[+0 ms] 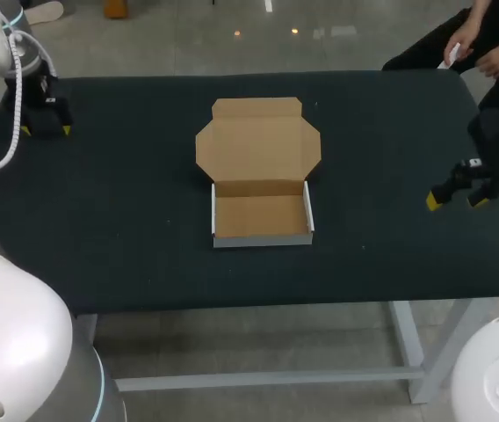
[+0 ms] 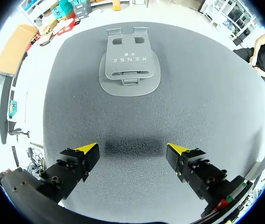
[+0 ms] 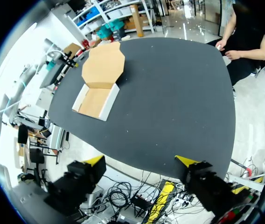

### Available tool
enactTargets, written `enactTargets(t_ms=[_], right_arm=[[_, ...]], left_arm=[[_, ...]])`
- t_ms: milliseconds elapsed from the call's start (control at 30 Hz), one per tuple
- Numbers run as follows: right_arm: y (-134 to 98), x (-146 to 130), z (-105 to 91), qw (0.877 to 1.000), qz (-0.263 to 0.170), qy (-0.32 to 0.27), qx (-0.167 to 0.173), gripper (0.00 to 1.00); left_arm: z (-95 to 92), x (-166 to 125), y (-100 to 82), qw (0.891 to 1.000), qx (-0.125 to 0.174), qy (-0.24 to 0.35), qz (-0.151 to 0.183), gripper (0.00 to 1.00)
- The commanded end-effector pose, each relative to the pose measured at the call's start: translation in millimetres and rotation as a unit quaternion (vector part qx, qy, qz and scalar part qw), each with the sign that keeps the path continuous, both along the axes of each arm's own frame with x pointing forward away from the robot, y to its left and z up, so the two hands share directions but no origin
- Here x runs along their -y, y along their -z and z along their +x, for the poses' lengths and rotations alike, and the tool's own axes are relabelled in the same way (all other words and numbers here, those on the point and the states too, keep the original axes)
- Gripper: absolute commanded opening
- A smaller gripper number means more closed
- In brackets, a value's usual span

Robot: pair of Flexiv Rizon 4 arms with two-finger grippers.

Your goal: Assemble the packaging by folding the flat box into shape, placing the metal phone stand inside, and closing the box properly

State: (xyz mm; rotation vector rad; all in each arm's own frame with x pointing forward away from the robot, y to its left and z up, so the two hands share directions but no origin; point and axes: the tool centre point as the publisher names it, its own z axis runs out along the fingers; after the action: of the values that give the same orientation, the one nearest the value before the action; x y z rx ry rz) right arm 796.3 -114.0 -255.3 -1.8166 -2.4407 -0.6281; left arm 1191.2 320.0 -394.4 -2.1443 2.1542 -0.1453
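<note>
Though already folded into a shallow tray with its side walls up, stands open near the middle of the dark-topped table [image 1: 126, 220]: the brown cardboard box with white outer walls [image 1: 261, 217]. Lid flap [image 1: 258, 145] laid flat toward the far edge, evidently to take the stand from above. Nothing inside yet.

Lying flat near the far left corner, the grey metal phone stand [image 2: 130, 65]. Straight ahead of the left gripper [image 2: 133, 150] and apart from it; not made out from the head camera. Fingers spread wide with nothing between them, poised over bare tabletop, likely in order to come down on the stand next.

Parked at the right edge, well apart from both box and stand, the right gripper [image 3: 141, 162]. Likewise spread and empty, probably placed there to give the left arm room and to be on hand for closing the lid.
</note>
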Motion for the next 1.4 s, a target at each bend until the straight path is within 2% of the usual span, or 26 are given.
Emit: enactTargets(t_ms=[33, 1400], right_arm=[[-2.0, 1.0, -0.7, 1.000, 0.001, -0.001, -0.002, 1.00], [-2.0, 1.0, -0.7, 1.000, 0.001, -0.001, -0.002, 1.00]], left_arm=[[12.2, -3.2, 3.3, 1.000, -0.028, 0.001, -0.001, 1.00], [39.7, -9.3, 4.9, 0.999, -0.048, 0.015, -0.003, 1.00]])
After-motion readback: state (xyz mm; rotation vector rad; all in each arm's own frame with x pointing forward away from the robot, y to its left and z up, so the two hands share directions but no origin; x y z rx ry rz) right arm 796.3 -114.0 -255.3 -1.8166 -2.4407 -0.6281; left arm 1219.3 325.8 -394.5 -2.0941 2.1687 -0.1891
